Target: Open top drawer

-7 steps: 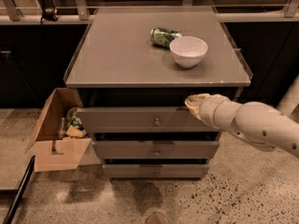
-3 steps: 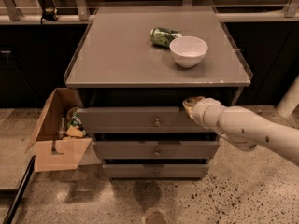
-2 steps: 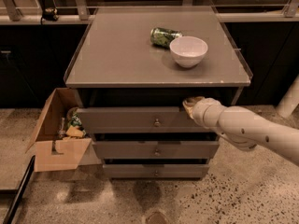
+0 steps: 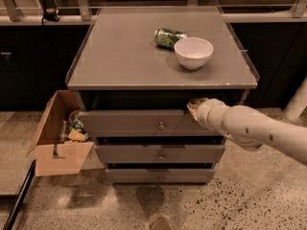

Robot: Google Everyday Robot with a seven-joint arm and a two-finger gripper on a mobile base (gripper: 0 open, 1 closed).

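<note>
The top drawer [image 4: 139, 122] is the widest of three grey drawer fronts under the grey cabinet top, with a small round metal knob [image 4: 161, 126] at its middle. It stands out from the cabinet, a dark gap above its upper edge. My gripper [image 4: 194, 107] is at the end of the white arm that comes in from the right. It sits at the drawer's upper right edge, just under the cabinet top, right of and above the knob.
A white bowl [image 4: 193, 52] and a green can [image 4: 168, 37] lying on its side rest on the cabinet top [image 4: 120, 56]. Two narrower drawer fronts [image 4: 159, 154] sit below. An open cardboard box [image 4: 60, 138] with trash stands on the floor at the left.
The arm has lowered and reached further left, so the gripper tip has moved slightly left along the top drawer's upper edge. The drawer's position looks the same.
</note>
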